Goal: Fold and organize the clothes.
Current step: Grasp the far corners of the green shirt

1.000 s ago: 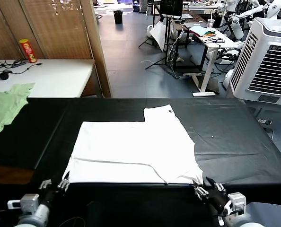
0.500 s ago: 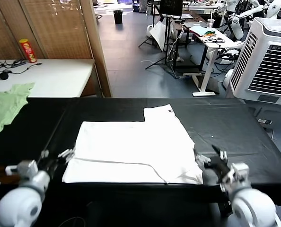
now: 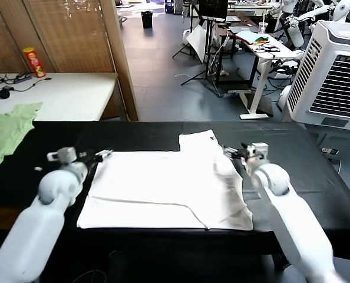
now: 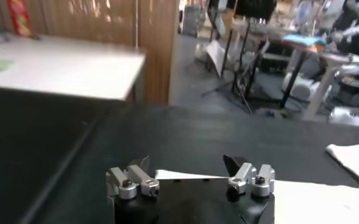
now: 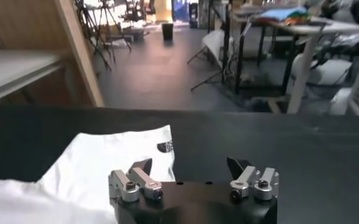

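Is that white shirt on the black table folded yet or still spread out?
Partly folded: the white T-shirt lies flat as a rectangle, one sleeve sticking out at the far edge, a crease along its near side. Both open end effectors are at its far corners.

Shirt [image 3: 169,186] spread mid-desk [image 3: 293,177], nearer the front edge, one flap reaching toward the back edge. Left gripper [image 3: 101,155] over its back-left corner, right gripper [image 3: 233,151] over its right side. Second garment [image 3: 4,132] draped across the desk's back-left corner.
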